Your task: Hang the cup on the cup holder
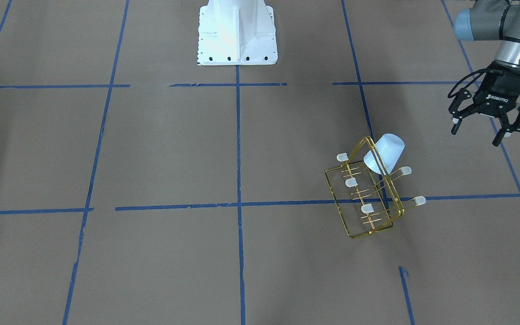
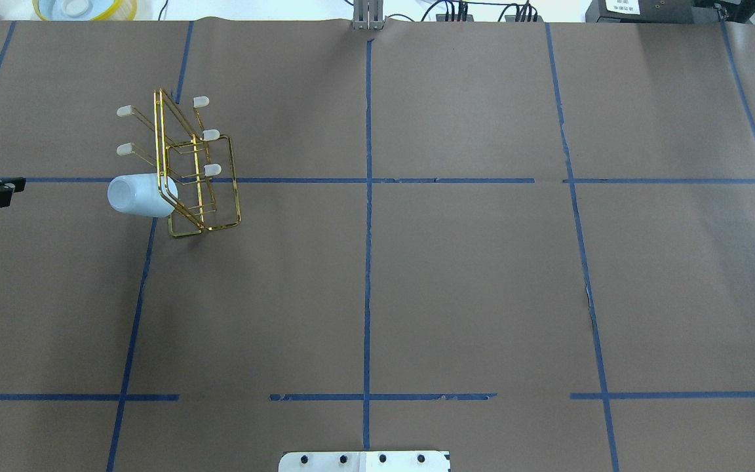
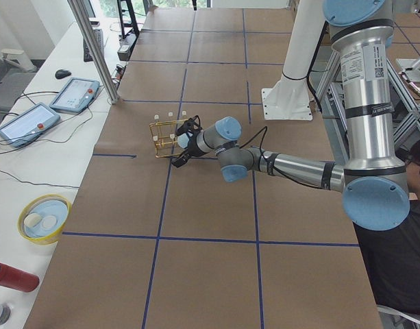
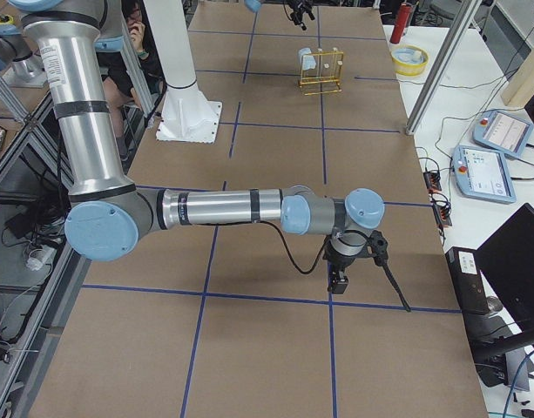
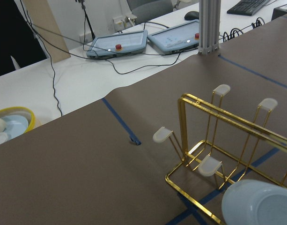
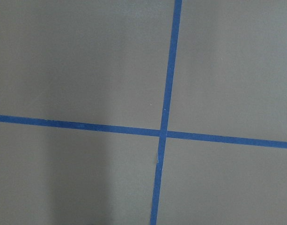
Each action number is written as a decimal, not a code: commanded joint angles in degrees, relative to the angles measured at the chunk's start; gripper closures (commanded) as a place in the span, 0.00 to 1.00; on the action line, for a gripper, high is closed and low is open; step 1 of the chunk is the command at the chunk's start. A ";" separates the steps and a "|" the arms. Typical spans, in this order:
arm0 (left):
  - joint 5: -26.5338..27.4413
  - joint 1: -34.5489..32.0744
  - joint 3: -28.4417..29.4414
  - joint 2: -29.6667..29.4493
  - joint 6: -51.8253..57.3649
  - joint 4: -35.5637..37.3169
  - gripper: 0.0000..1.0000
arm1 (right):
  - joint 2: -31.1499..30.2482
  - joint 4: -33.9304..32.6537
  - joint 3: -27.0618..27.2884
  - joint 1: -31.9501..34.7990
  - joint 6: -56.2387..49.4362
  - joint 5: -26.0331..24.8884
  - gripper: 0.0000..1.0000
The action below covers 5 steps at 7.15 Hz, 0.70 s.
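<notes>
On cup holder (image 1: 368,194), cup (image 1: 385,153) hung, left tool (image 1: 475,136) apart, yellow bowl (image 3: 45,238) beyond

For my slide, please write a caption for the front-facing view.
Cup hung on the gold cup holder; the open left hand hovers apart from it, empty.

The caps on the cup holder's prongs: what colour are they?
The caps are whitish and slightly translucent; the left wrist-mounted view shows them best.

Lab — taped table (image 2: 482,295), teach pendants (image 3: 76,94)
</notes>
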 commanded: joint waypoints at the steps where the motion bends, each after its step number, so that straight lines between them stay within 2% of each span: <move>1: -10.36 -7.16 0.76 -0.99 -0.35 16.28 0.00 | 0.00 0.00 0.00 0.00 0.00 0.00 0.00; 3: -19.24 -12.97 0.76 -2.92 0.35 29.74 0.00 | 0.00 0.00 0.00 0.00 0.00 0.00 0.00; 4: -19.54 -16.65 0.76 -4.85 3.48 37.82 0.00 | 0.00 0.00 0.00 0.00 0.00 0.00 0.00; 5: -19.02 -20.87 1.11 -7.22 16.91 46.34 0.00 | 0.00 0.00 0.00 0.00 0.00 0.00 0.00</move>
